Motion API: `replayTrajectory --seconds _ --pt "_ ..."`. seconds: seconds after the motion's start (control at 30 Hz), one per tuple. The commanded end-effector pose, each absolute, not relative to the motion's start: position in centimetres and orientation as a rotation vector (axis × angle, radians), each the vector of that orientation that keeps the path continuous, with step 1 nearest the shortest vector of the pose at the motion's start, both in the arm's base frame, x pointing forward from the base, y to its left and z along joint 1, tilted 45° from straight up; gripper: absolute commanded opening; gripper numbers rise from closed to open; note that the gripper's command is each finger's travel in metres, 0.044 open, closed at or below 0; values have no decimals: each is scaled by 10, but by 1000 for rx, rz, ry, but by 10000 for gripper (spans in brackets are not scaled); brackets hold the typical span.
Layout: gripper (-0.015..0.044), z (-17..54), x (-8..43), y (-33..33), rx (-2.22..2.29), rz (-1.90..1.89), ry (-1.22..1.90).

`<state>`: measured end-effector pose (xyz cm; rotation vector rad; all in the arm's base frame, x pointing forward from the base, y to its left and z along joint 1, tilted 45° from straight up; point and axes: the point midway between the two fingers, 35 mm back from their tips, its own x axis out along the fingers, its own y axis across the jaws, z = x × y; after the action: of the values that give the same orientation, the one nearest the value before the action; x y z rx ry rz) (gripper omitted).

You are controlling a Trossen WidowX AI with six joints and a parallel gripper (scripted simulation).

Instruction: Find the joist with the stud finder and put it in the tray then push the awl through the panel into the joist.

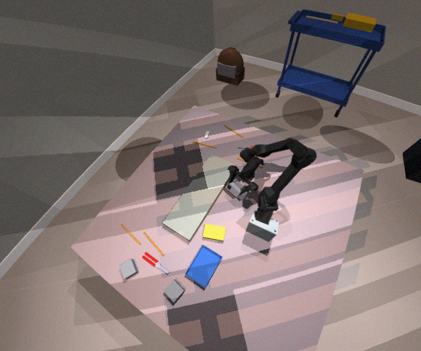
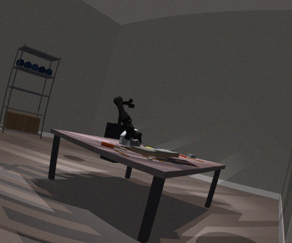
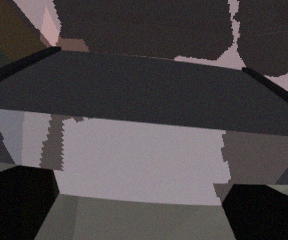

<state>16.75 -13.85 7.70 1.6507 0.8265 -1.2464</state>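
Note:
My gripper point(image 1: 238, 184) point(image 3: 144, 167) is shut on the wide grey stud finder point(image 1: 236, 189) point(image 2: 134, 143) point(image 3: 144, 160). It holds it beside the right long edge of the pale floor panel point(image 1: 194, 208) point(image 2: 167, 153), low over the table. Whether the stud finder touches anything is unclear. The joist is hidden. The blue tray point(image 1: 204, 266) lies in front of the panel and shows nothing in it. The awl, with its orange-red handle point(image 1: 251, 147) point(image 2: 107, 145) and thin metal shaft point(image 1: 242, 148), lies behind the gripper, partly covered by the arm in the top view. No hole is visible in the panel.
A yellow block point(image 1: 214, 232) lies between panel and tray. Red-handled pliers point(image 1: 156, 261), two grey blocks point(image 1: 129, 268) point(image 1: 174, 291) and several orange sticks point(image 1: 130, 234) point(image 1: 153, 243) lie near the left front. A small white piece point(image 1: 207, 134) lies at the back.

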Motion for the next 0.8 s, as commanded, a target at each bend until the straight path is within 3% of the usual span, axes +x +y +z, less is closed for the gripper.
replayTrajectory --seconds 0.0,0.77 --pt "0 78 169 -138 1675 -1213 845" --pt "0 77 167 -141 1768 -1109 933"
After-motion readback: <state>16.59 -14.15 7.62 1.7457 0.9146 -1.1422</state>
